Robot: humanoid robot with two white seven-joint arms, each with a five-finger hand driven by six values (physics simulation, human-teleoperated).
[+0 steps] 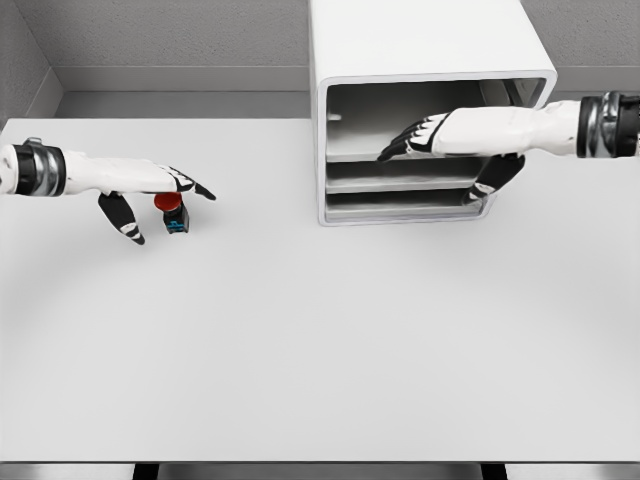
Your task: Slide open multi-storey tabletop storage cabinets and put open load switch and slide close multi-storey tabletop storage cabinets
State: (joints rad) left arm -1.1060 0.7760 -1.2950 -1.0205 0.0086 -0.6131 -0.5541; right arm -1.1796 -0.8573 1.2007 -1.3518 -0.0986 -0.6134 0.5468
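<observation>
1. A bare white table (320, 360) is filling the foreground, grey walls behind.
2. The left hand (150, 192) is hovering beside the red-capped load switch (172, 212), fingers spread, grasping nothing; it should be closing squarely around the switch body.
3. The right hand (420, 135) is reaching, fingers relaxed and empty, at the white storage cabinet (420, 50), across its top compartment.
</observation>
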